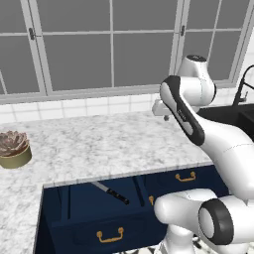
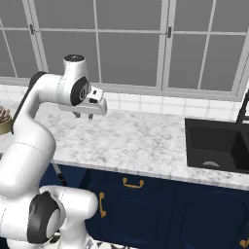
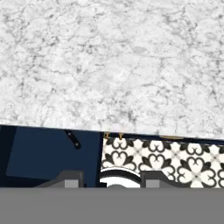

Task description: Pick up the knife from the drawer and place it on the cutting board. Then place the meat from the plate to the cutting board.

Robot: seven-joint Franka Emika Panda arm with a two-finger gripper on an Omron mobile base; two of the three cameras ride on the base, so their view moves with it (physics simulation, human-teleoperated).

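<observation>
Even, flat rendered light with no clear source; the marble bench [image 1: 99, 144] reads bright and free of glare; the open drawer [image 1: 89, 208] interior is dim, with soft shading under the bench edge; pictures are coarse and slightly soft, undistorted at edges

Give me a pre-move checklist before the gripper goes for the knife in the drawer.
1. Drawer pulled open: ok.
2. Knife in sight, lying in the drawer, blade toward the counter, handle toward the drawer front: ok.
3. Gripper free of any load: ok, nothing between the fingers, which stand well apart.
4. Gripper lined up over the knife: not ok, it hangs above the marble counter, behind the drawer.
5. Cutting board located for the drop: cannot tell.
</observation>
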